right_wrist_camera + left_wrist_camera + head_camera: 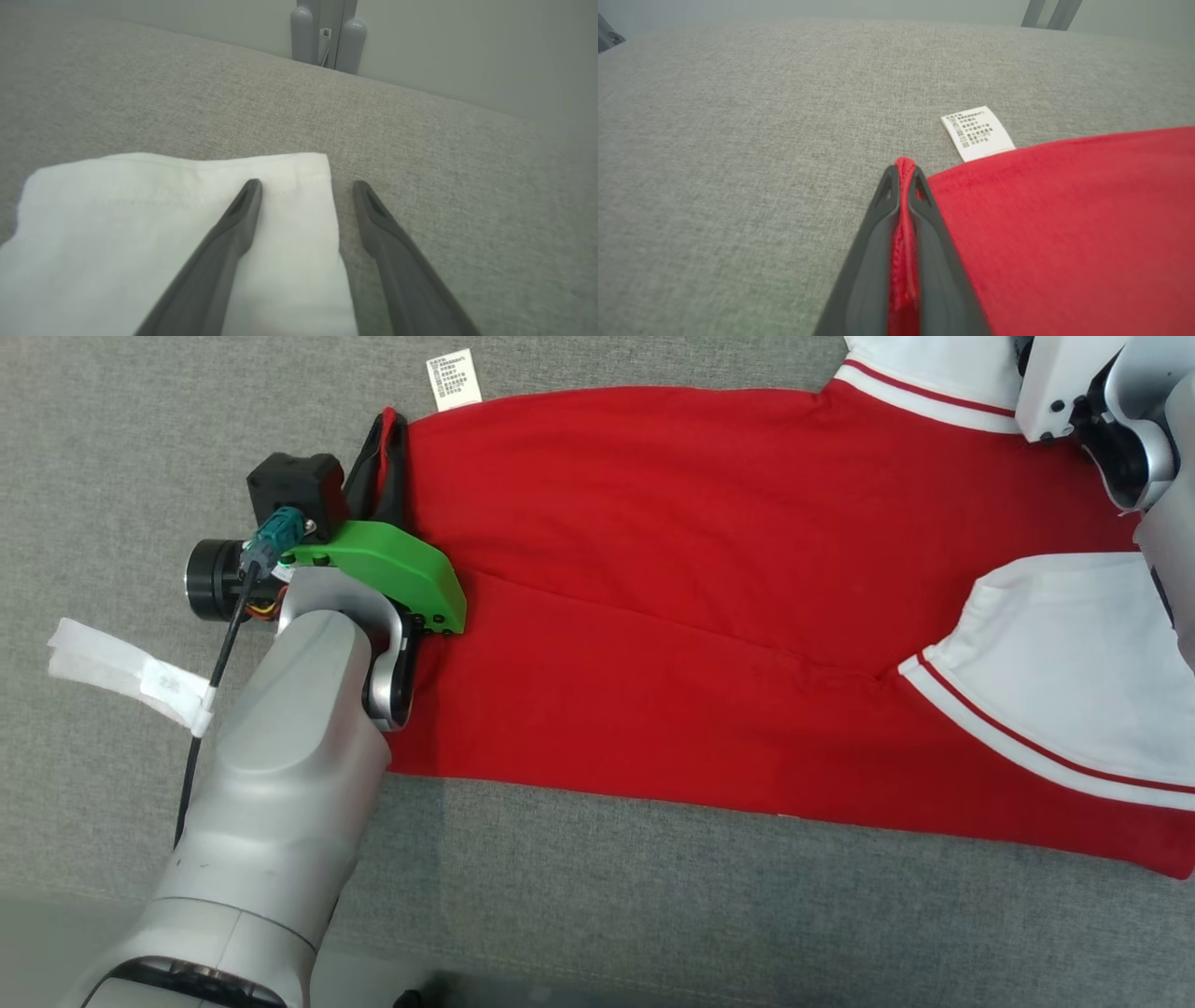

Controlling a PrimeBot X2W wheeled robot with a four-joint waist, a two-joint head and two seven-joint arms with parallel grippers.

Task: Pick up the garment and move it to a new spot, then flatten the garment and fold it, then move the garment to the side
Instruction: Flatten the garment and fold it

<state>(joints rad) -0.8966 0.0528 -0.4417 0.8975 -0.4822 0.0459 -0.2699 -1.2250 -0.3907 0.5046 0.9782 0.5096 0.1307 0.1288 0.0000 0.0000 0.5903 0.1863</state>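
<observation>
Left wrist view: the left gripper (903,173) has its two dark fingers closed almost together, with one red hem fold of the garment (1064,224) clamped between them. The fold fills the gap and protrudes past the tips. Just beside the tips, one white care label (978,133) lies on the grey fabric surface (738,140). Its lower end is tucked under the red cloth and its print is too small to read. Right wrist view: the right gripper (306,186) has its two fingers spread well apart with nothing gripped. One finger is over a white sleeve (140,224) and the other is over bare grey surface, so the jaws straddle the sleeve's side edge. Whether the tips touch the cloth cannot be determined. Head view: one garment lies spread flat across the surface, a red body with two white sleeves, each carrying a red stripe. The upper sleeve is cut off by the top edge and partly covered by the right arm (1102,392). The garment's right end runs out of frame. The left forearm (280,775) hides the garment's lower left corner.
</observation>
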